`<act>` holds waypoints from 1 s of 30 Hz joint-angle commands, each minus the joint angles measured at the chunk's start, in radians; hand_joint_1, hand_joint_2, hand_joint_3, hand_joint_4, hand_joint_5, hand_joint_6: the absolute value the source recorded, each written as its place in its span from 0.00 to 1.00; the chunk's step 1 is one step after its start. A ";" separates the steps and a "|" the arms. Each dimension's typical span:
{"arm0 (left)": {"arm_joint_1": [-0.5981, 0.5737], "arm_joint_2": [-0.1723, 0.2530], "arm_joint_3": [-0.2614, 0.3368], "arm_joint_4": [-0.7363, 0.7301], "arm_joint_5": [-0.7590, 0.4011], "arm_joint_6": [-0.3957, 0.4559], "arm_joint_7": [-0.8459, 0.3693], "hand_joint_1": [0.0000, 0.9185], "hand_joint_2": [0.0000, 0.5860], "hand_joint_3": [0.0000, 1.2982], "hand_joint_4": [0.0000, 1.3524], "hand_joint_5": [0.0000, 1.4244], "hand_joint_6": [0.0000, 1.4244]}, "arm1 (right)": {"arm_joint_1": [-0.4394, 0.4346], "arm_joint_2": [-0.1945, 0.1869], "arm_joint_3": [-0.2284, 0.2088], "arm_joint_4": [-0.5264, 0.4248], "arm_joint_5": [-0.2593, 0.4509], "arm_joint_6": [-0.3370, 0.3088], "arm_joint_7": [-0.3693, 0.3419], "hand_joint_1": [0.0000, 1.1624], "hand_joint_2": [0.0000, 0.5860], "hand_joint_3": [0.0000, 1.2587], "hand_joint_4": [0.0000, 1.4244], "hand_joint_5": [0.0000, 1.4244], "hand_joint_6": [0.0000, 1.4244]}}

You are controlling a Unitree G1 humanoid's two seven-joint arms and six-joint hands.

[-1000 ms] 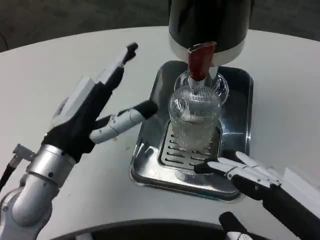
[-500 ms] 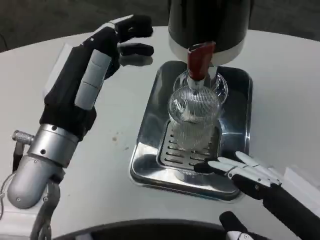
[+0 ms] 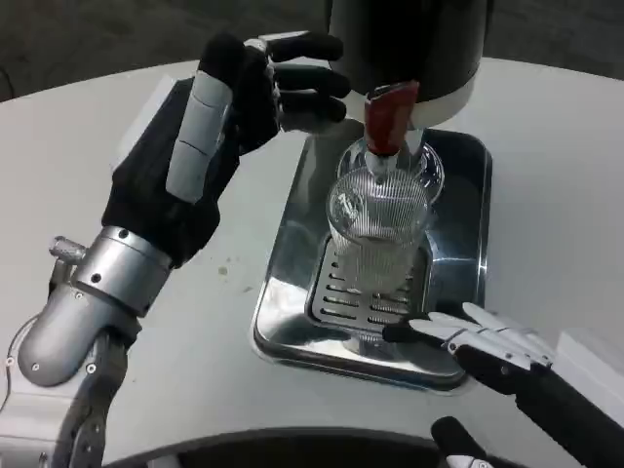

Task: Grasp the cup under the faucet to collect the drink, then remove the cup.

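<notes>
That ribbed clear glass cup (image 3: 378,234) mid-frame looks slippery and breakable, best gripped around its middle; the left hand (image 3: 234,107) and right hand (image 3: 487,341) hold nothing, fingers apart.

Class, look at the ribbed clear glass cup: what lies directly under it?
The ribbed clear glass cup stands on a slotted metal grate set in the shiny steel drip tray. The grate part beneath the cup's base is covered.

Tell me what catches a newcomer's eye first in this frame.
The ribbed glass cup standing on the steel drip tray beneath the dispenser's red faucet. At upper left, the raised left hand reaches toward the faucet; the right hand hovers above the tray's near edge.
</notes>
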 commanded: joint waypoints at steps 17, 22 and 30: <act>-0.039 0.001 0.005 -0.012 -0.002 0.043 -0.044 0.00 0.13 0.33 0.34 0.33 0.31 | -0.010 0.003 0.011 -0.009 0.007 0.003 -0.006 0.46 0.99 0.14 0.07 0.02 0.00; -0.047 0.001 -0.004 -0.008 -0.002 0.050 -0.061 0.00 0.14 0.32 0.33 0.32 0.30 | -0.014 0.002 0.011 -0.008 0.011 0.003 -0.004 0.46 0.99 0.14 0.07 0.02 0.00; -0.059 -0.006 -0.007 0.022 -0.036 0.069 -0.111 0.00 0.14 0.28 0.32 0.30 0.27 | -0.011 0.000 0.006 -0.010 0.016 0.002 -0.001 0.46 0.99 0.14 0.07 0.02 0.00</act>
